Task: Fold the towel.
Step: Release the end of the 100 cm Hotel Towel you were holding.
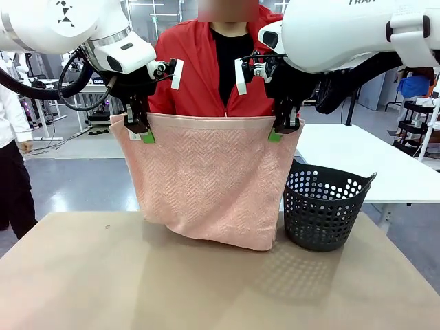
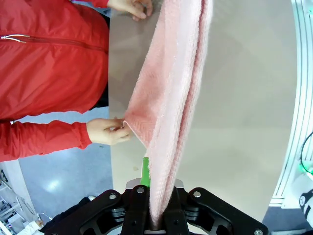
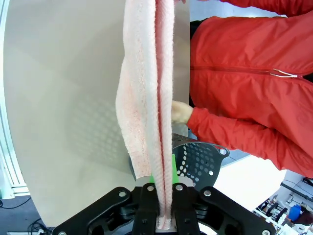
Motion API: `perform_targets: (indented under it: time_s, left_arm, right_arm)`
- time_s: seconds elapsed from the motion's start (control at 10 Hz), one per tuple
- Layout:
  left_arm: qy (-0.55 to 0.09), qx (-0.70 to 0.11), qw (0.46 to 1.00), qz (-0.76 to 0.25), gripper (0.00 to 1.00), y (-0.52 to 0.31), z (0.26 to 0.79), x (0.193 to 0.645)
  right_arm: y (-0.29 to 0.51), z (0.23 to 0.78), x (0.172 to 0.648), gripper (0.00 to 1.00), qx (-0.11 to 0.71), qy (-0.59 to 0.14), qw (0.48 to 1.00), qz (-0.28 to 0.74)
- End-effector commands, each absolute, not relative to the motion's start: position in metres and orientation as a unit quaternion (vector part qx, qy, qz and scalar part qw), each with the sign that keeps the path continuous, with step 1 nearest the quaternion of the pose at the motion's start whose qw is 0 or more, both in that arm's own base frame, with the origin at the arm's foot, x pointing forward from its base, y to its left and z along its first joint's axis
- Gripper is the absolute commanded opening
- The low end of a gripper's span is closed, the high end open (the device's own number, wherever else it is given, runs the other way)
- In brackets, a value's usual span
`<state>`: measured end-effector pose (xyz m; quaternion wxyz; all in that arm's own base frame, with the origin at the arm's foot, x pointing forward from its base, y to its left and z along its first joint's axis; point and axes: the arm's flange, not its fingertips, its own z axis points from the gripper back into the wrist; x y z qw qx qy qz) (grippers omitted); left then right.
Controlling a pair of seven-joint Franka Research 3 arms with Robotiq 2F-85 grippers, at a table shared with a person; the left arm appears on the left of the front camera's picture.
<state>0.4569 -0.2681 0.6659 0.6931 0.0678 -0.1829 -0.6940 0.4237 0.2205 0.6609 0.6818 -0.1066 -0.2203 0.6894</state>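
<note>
**Towel hung up between two arms**

The salmon-pink towel (image 1: 206,179) hangs like a curtain in the middle of the front view. Its top edge is stretched level between the two arms. The left pincer (image 1: 142,132), upper left of centre, is pressed together on one top corner. The right pincer (image 1: 280,130), upper right of centre, pinches the other.

The cloth drops to the far edge of the bench (image 1: 137,275), where its lower hem seems to touch the surface. Behind it stands a person in a red jacket (image 1: 192,69). In the left wrist view, one of the person's hands (image 2: 105,131) grips a lower corner at mid-left of the frame, and the other hand (image 2: 131,7) shows at the top edge by the towel.

A dark perforated basket (image 1: 323,206) stands on the bench at lower right of centre, just beside the towel.
</note>
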Motion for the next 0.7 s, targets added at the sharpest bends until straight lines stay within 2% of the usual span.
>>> perform_targets:
  time_s: [0.0,0.6]
  left_arm:
    - [-0.184,0.071,0.691,-0.696,0.0,-0.2679,0.6692,0.4571]
    - [-0.184,0.071,0.691,-0.696,0.0,-0.2679,0.6692,0.4571]
  right_arm:
    - [0.2181,0.664,0.4226,0.0,-0.111,-0.221,0.681,0.689]
    - [0.2181,0.664,0.4226,0.0,-0.111,-0.221,0.681,0.689]
